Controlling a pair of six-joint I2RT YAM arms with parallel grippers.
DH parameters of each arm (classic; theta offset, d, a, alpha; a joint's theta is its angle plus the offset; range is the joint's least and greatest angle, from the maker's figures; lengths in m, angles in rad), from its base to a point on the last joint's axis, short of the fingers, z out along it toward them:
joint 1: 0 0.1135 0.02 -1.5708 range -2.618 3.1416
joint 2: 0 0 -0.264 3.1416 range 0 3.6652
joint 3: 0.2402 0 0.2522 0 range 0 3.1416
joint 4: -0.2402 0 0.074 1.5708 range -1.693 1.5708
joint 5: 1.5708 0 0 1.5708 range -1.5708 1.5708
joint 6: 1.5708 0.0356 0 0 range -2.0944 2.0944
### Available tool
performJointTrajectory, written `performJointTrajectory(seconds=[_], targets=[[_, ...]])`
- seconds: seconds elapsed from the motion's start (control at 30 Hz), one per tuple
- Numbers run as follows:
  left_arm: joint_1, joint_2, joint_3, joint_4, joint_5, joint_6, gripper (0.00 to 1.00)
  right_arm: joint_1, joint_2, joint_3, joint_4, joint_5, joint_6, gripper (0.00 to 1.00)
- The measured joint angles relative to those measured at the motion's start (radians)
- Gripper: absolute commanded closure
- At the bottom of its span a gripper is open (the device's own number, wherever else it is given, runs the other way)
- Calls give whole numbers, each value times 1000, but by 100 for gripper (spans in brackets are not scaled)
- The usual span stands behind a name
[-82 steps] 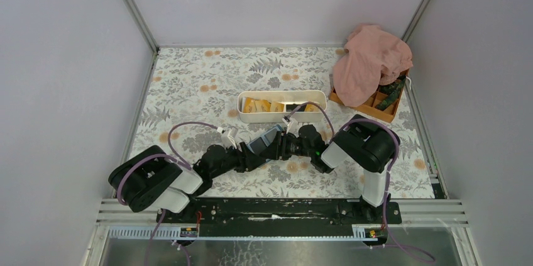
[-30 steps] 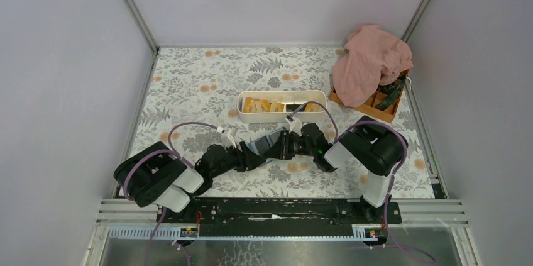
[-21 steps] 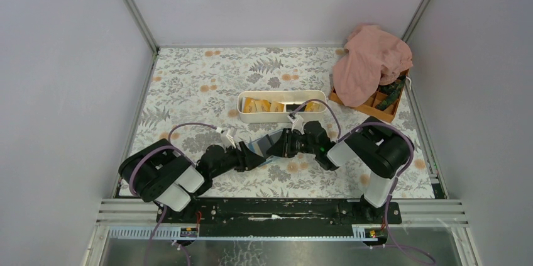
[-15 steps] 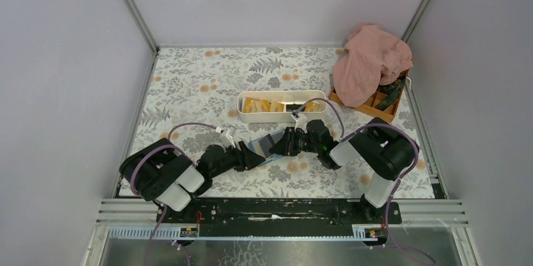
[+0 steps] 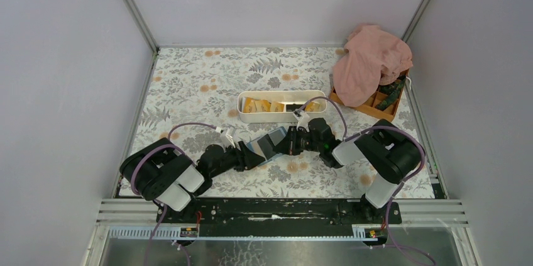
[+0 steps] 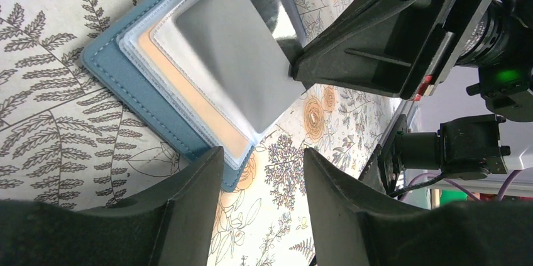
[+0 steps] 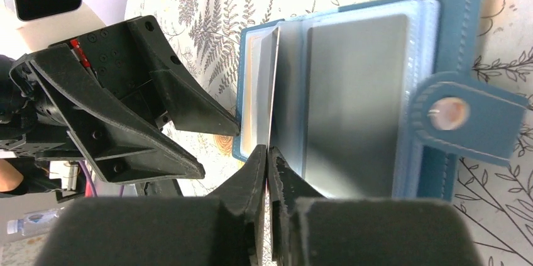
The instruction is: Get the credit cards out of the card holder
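Note:
The blue card holder (image 5: 267,143) lies open on the flowered table between both arms. In the left wrist view its blue cover (image 6: 107,58) holds clear sleeves, with an orange-yellow card (image 6: 188,102) showing under a raised grey leaf (image 6: 232,58). My right gripper (image 7: 268,149) is shut on the edge of that grey leaf (image 7: 274,77), which stands upright from the holder (image 7: 440,21). My left gripper (image 6: 261,159) is open, one finger (image 6: 188,203) over the holder's near corner. From above, the left gripper (image 5: 251,153) and right gripper (image 5: 283,145) meet at the holder.
A long white tray (image 5: 283,95) behind the holder contains orange-yellow cards (image 5: 258,105). A pink cloth (image 5: 371,61) drapes over an orange compartment box (image 5: 379,109) at the back right. Metal rails border the table.
The right gripper has closed on the grey leaf and drawn back to the right, lifting the leaf up. The left arm has hardly moved.

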Motion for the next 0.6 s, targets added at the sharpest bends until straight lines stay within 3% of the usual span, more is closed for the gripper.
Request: performJointTrajectory(seconds=[0.3, 0.6], targets=[[0, 0, 0, 1, 8, 0, 43, -6, -28, -3, -26, 13, -11, 96], [0, -10, -4, -2, 14, 1, 39, -37, -169, -22, -122, 78, -60, 100]])
